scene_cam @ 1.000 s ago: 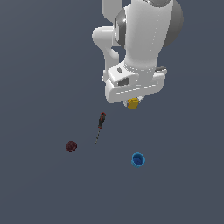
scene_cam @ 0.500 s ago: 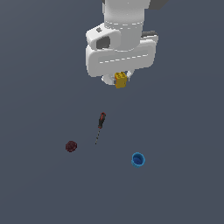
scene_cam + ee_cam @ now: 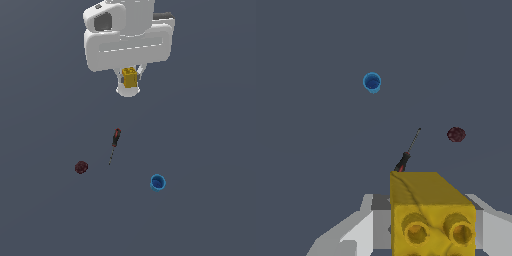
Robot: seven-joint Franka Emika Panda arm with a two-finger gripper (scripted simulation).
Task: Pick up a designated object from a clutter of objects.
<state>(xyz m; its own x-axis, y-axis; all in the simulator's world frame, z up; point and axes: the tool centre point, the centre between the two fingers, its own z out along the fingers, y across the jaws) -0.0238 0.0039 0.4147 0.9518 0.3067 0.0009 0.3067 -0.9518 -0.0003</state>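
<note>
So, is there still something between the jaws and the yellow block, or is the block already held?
Nothing visible stands between them. The yellow block is already clamped in the gripper, well apart from the rest in the exterior view. The screwdriver, dark red lump and blue cup lie on the floor, none near the block.

The block sits between the jaws of the gripper, up above the tabletop. Three things lie on the tabletop below it, well apart from each other. The screwdriver is in the middle. The lumpy ball lies toward the exterior view's left of the screwdriver. The cup stands toward the exterior view's right, nearer the bottom.
</note>
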